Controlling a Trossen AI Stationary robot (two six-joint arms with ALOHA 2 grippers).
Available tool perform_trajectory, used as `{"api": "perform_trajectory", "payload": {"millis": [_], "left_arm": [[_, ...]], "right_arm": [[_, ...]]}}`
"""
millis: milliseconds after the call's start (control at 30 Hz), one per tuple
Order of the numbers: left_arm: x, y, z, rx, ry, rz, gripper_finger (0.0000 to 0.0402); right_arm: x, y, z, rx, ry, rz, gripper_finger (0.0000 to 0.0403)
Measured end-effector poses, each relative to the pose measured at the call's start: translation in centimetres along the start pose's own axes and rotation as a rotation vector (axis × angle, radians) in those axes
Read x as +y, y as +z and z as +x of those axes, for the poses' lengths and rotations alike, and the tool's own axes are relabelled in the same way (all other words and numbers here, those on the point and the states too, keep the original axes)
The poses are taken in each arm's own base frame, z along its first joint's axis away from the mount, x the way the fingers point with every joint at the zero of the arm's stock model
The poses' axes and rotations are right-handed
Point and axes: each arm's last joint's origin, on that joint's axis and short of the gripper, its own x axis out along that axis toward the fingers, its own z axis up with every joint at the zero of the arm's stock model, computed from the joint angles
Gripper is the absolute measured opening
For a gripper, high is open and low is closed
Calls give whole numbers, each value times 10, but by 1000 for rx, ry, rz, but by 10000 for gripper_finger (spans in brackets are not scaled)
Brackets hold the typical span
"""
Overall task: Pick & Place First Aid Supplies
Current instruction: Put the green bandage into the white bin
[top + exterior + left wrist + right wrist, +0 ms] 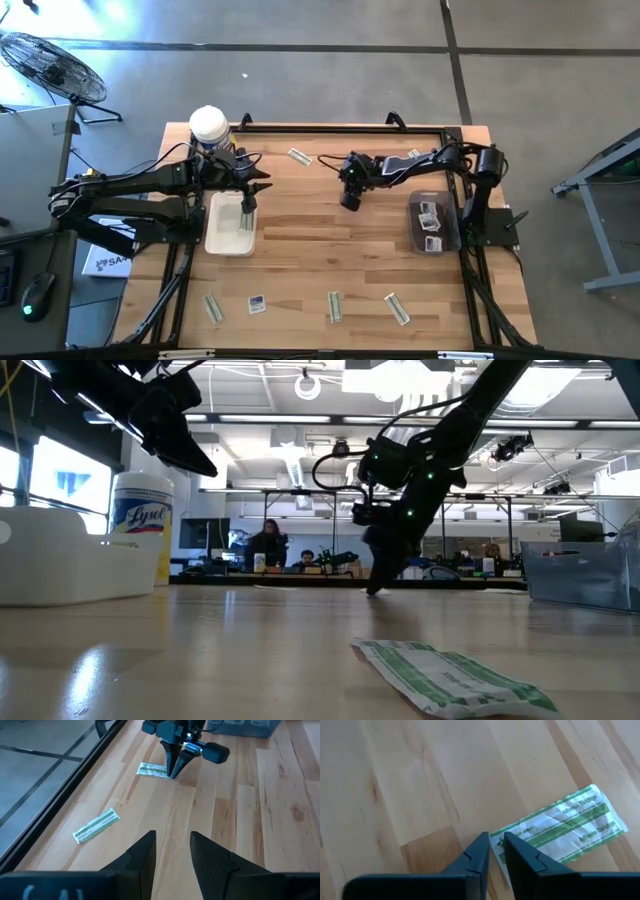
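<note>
Right gripper (492,851): down at the surface (300,260) centre-far, jaws nearly closed, tips at the edge of a green-striped strip (560,827); whether it is pinched, cannot tell; left gripper (172,855): over the white tray (230,225) at left, jaws open, empty; another strip (96,825) far; more packets (335,305) along the near edge; grey bin (433,222) at right holds white squares (430,212).
</note>
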Motion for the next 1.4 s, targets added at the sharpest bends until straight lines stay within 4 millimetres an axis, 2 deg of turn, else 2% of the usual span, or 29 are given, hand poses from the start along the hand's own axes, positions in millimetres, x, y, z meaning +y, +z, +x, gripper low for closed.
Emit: {"api": "perform_trajectory", "payload": {"millis": [167,400,533,667,767,1067,1233,1400], "left_arm": [[0,0,0,0,0,0,117],[0,1,0,-10,1,18,117],[0,2,0,-23,2,54,117],[-1,4,1,-37,-39,71,117],[-3,4,4,-41,-102,98,117],[-11,2,32,-25,-331,157,117],[-13,0,54,-31,-376,157,117],[-14,3,67,-82,-369,173,117]], "right_arm": [[0,1,1,-16,-4,16,6],[0,6,-4,-64,25,102,3],[9,9,-19,-88,68,116,2],[27,20,-43,-190,108,80,1],[40,24,-54,-235,146,80,1],[86,29,-72,-362,305,42,1],[97,30,-77,-405,325,87,1],[104,31,-80,-435,349,77,1]]}}
